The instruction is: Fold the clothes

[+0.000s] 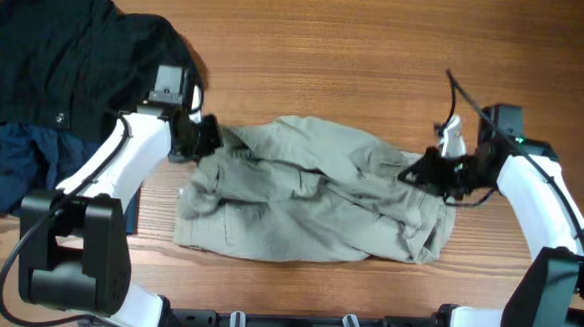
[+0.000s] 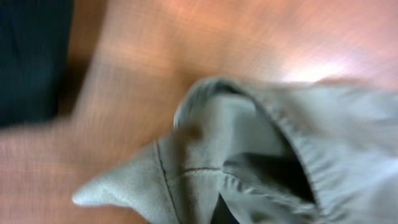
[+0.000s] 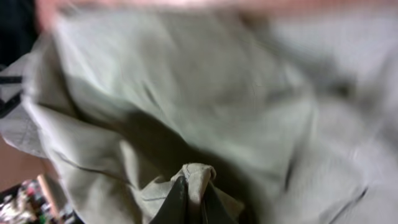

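The pale khaki-grey garment (image 1: pixel 316 190) lies crumpled in the middle of the wooden table. My left gripper (image 1: pixel 205 137) is at the garment's upper left corner, shut on its cloth; in the left wrist view the gathered hem (image 2: pixel 261 137) fills the lower right of the frame and only a dark sliver of finger (image 2: pixel 221 211) shows. My right gripper (image 1: pixel 422 172) is at the garment's right edge. In the right wrist view its dark fingers (image 3: pixel 189 199) are shut on a pinched fold of the khaki cloth (image 3: pixel 199 174).
A black garment (image 1: pixel 73 42) lies at the back left. A navy blue garment (image 1: pixel 17 164) lies under it at the left edge. The black garment also shows in the left wrist view (image 2: pixel 31 56). Bare wood surrounds the khaki garment.
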